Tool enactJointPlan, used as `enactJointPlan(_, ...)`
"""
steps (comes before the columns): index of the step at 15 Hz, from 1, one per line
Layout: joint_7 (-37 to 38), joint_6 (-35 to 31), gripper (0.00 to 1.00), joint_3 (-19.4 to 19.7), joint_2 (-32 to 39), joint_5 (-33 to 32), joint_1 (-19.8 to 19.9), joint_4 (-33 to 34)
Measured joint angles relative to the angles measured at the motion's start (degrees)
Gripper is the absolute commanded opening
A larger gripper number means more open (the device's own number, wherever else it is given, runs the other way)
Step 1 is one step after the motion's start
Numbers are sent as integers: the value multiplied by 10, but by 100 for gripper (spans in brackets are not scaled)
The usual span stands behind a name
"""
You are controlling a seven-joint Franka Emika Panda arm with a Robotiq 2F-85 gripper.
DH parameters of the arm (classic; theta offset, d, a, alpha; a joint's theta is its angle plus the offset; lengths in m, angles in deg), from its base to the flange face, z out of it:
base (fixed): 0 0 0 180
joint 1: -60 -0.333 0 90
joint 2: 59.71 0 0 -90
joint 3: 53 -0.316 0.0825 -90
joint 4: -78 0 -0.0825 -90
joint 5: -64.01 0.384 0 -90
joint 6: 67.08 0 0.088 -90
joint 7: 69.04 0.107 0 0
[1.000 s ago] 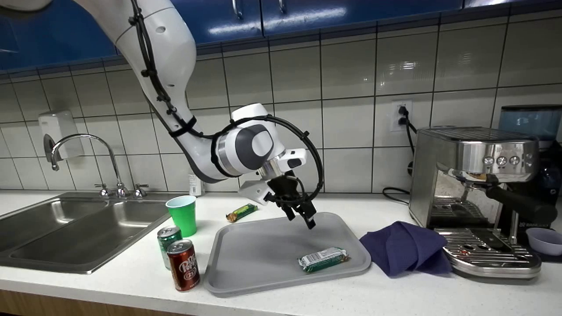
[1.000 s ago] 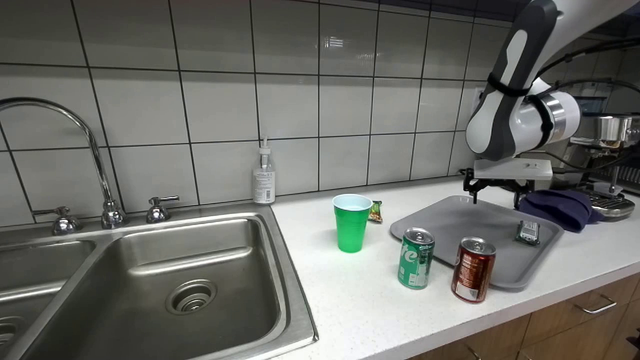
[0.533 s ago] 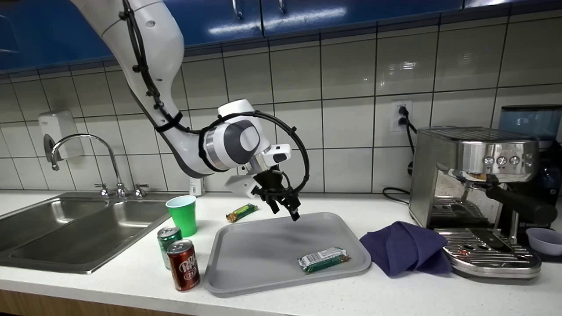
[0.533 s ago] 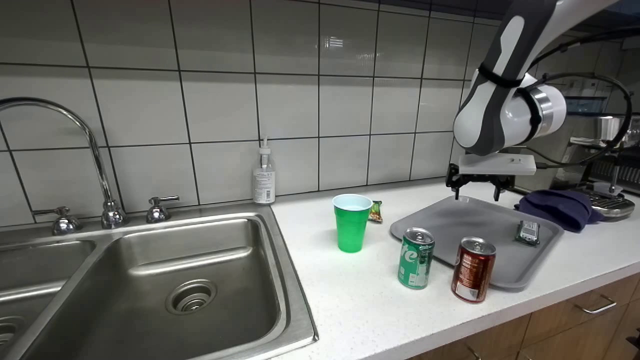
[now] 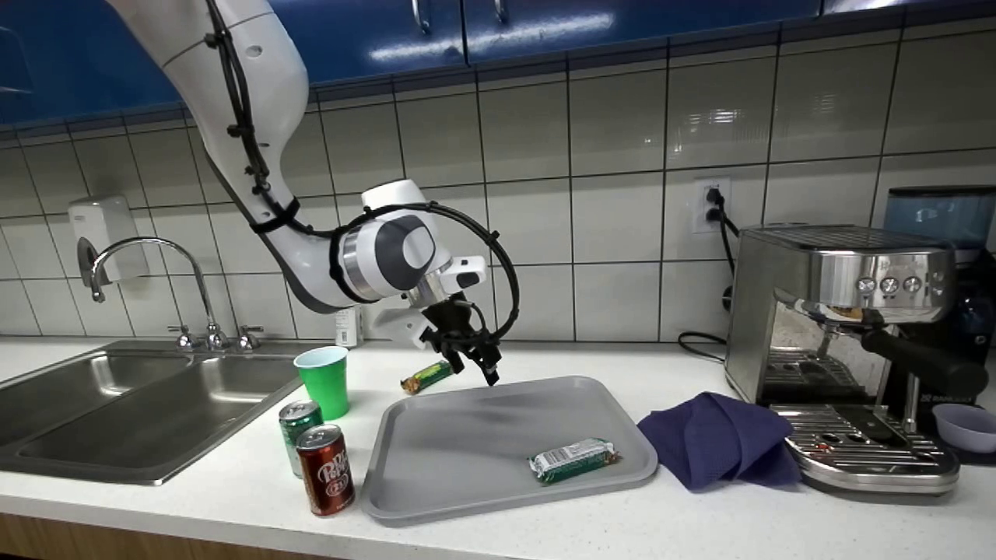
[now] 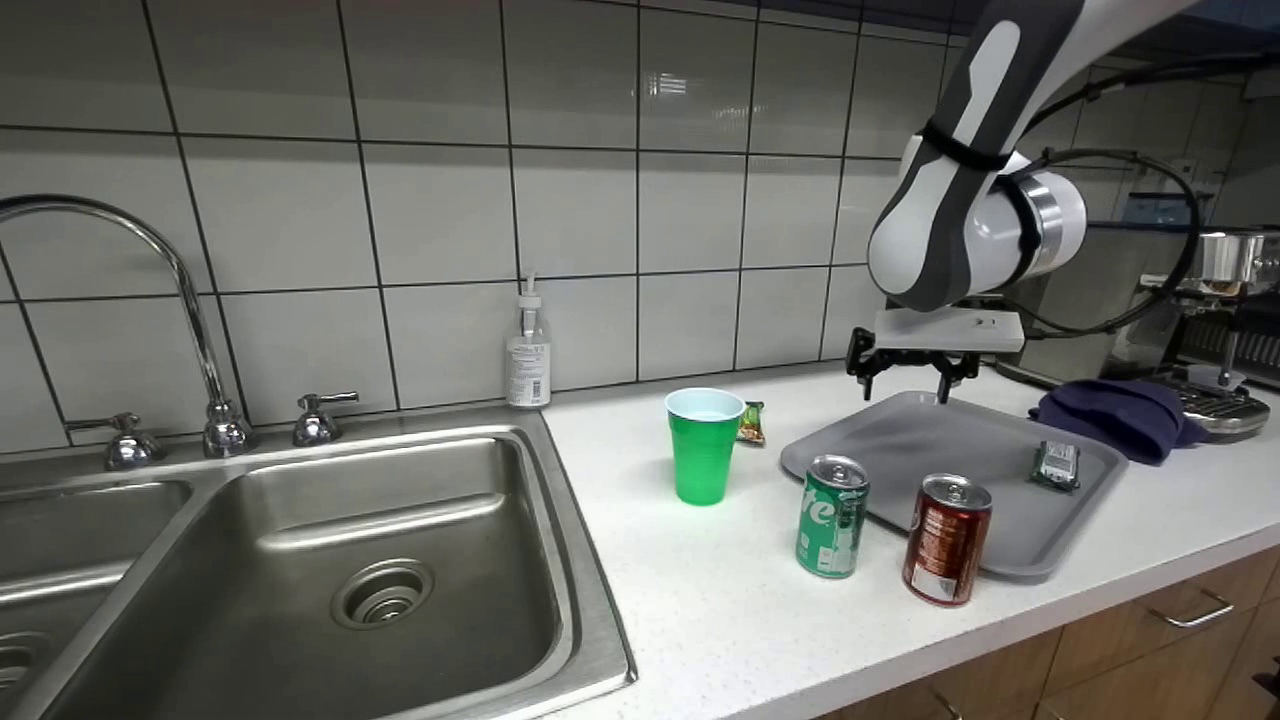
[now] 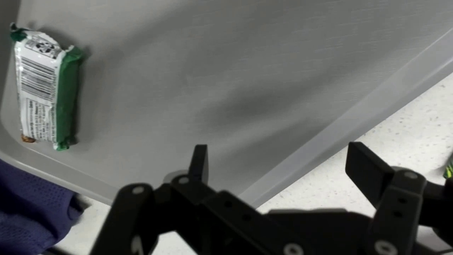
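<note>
My gripper (image 7: pixel 277 156) stands wide open with nothing between its fingers. In both exterior views it hangs above the counter near the back rim of the grey tray (image 5: pixel 459 459). One of its fingers (image 7: pixel 200 163) is over the tray in the wrist view, the other over white counter. A green-and-white wrapped bar (image 7: pixel 46 88) lies on the tray, well away from the jaws. The gripper is nearer a green-and-yellow wrapped bar (image 5: pixel 426 377) lying on the counter behind the tray. Just a sliver of that bar (image 7: pixel 449 170) shows at the wrist view's right edge.
A green cup (image 5: pixel 324 383), a green can (image 6: pixel 833 515) and a red can (image 5: pixel 325 470) stand between tray and sink (image 5: pixel 156 412). Right of the tray lie a purple cloth (image 5: pixel 717 439) and a coffee machine (image 5: pixel 844 350). A soap bottle (image 6: pixel 528 350) stands by the wall.
The arm has moved left in both exterior views, carrying the open gripper from over the tray to its back rim, closer to the green-and-yellow bar. The objects have not moved.
</note>
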Motion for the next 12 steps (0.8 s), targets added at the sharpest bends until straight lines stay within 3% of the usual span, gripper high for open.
enactJointPlan(12,0,1,100,-59,31,0,0,60)
